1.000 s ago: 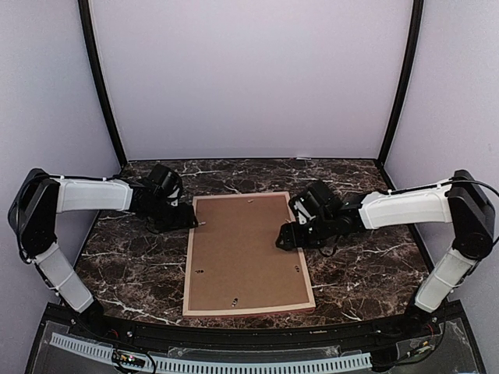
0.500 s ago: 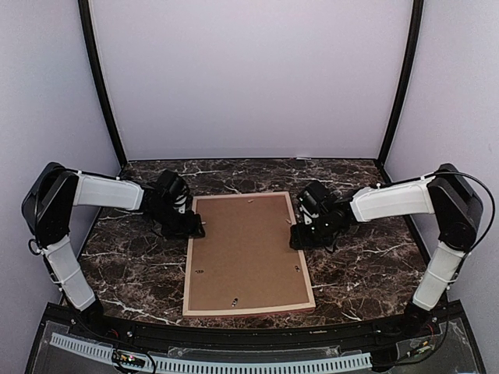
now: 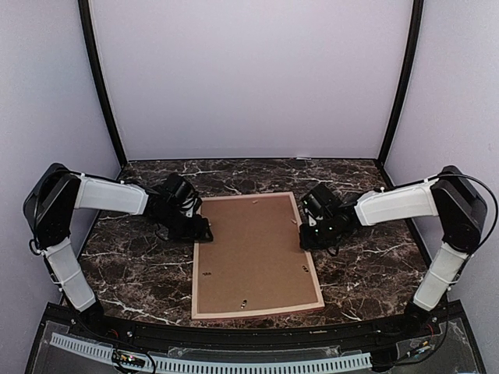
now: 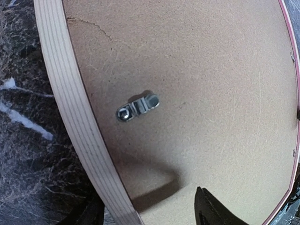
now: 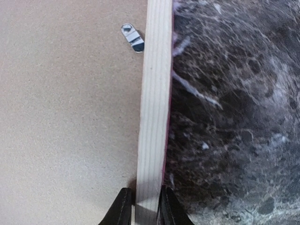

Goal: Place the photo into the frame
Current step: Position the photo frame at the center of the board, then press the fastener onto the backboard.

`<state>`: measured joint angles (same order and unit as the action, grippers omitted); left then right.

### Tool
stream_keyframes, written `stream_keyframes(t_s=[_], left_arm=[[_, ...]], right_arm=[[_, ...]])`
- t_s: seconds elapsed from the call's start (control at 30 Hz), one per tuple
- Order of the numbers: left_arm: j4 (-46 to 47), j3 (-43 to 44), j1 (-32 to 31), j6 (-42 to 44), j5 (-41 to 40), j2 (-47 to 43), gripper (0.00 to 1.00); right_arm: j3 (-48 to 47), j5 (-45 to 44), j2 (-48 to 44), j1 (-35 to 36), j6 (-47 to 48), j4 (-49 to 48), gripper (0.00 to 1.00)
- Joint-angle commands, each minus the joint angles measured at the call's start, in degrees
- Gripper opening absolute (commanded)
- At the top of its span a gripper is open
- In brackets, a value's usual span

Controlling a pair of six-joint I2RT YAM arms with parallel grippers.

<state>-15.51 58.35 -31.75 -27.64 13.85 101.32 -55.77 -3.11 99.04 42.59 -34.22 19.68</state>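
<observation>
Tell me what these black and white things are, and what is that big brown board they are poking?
Those are two robot arms with two-finger claws called grippers. One picture looks down from above. The other two come from cameras on the wrists. On the dark marble table lies a picture frame, face down, so you see its brown backing board and small metal clips. The right gripper pinches the frame's right rail. The left gripper is open, one finger on each side of the left rail.

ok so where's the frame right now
In the top view the frame lies back-up mid marble table, between the arms: the right gripper pinches its right rail, and the open left gripper straddles its left rail.
</observation>
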Motion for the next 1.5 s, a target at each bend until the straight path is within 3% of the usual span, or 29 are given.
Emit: stream_keyframes(t_s=[0.0,0.27,0.47,0.73,1.27,1.47], left_arm=[[1.72,-1.81,-1.99,-0.79,1.42,-2.47,0.68],[0.60,0.77,-2.00,1.08,-3.23,-1.95,0.74],[-3.39,9.19,-2.00,5.16,-3.43,4.51,0.74],[-6.35,14.21,-2.00,6.81,-4.89,8.53,0.74],[-9.45,15.71,-2.43,7.62,-10.08,11.38,0.66],[-9.48,16.08,-2.53,6.95,-11.32,11.92,0.59]], right_arm=[[6.70,-0.57,-4.31,0.38,-3.44,0.63,0.18],[12.68,-2.13,-11.55,1.01,-5.54,2.24,0.11],[10.53,-3.11,-11.02,1.01,-4.58,3.61,0.11],[8.44,-3.75,-9.29,0.92,-3.54,4.39,0.11],[7.60,-2.25,-8.50,-0.05,-2.61,3.59,0.12],[7.91,-2.02,-8.44,-0.15,-2.79,3.08,0.12]])
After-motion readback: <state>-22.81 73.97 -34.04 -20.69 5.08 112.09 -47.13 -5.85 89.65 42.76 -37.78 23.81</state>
